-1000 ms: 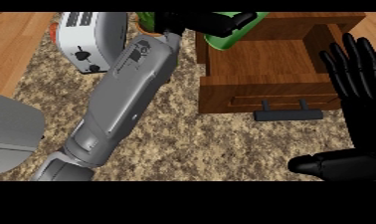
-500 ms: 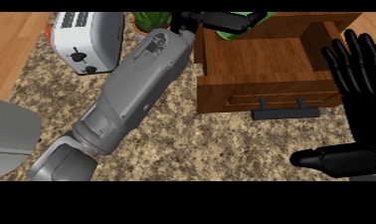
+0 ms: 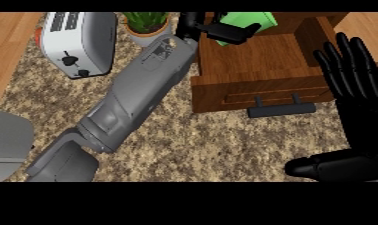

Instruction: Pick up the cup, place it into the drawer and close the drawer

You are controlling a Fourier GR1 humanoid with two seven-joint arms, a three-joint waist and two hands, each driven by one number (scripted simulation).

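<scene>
The green cup [image 3: 249, 20] is at the top of the head view, over the back of the open wooden drawer [image 3: 258, 69]. My left hand [image 3: 218, 30] reaches in from the lower left and is curled round the cup, hiding its left side. The drawer's floor shows bare wood, and its black handle [image 3: 284, 109] faces me. My right hand [image 3: 353, 81] stays open at the right edge beside the drawer front, fingers up, with its thumb low down.
A white toaster [image 3: 77, 41] stands at the upper left, with a potted plant [image 3: 146, 23] beside it. The speckled counter [image 3: 214, 144] spreads in front of the drawer. A grey rounded object [image 3: 11, 141] sits at the left edge.
My left hand has carried the cup a little right and farther back over the drawer. The right hand has barely moved.
</scene>
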